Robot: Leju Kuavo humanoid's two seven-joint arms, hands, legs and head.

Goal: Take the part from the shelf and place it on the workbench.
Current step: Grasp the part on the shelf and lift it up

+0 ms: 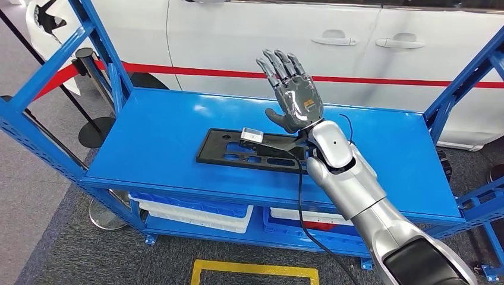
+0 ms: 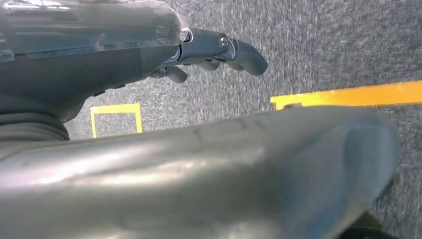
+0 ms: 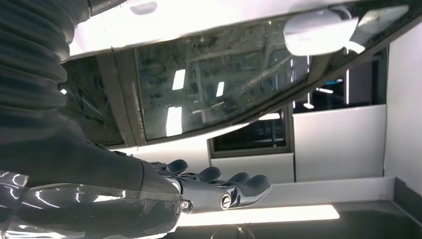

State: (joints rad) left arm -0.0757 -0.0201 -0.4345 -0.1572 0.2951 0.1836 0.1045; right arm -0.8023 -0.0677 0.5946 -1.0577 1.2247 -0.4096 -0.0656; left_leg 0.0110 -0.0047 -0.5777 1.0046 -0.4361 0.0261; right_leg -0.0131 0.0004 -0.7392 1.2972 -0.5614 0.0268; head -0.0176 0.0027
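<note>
Lying lengthwise left-to-right mid-frame on the blue shelf (image 1: pixel 166 136), black part (image 1: pixel 238 151) just below empty right hand (image 1: pixel 294 95), fingers (image 1: pixel 279 62) spread upward.

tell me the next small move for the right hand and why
Probably lower the right hand onto the black part. The hand is raised above the blue shelf top, fingers spread and pointing up, holding nothing, while the part lies flat just below its wrist, untouched.

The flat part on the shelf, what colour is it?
Black, seen best in the head view: the part on the blue shelf.
</note>
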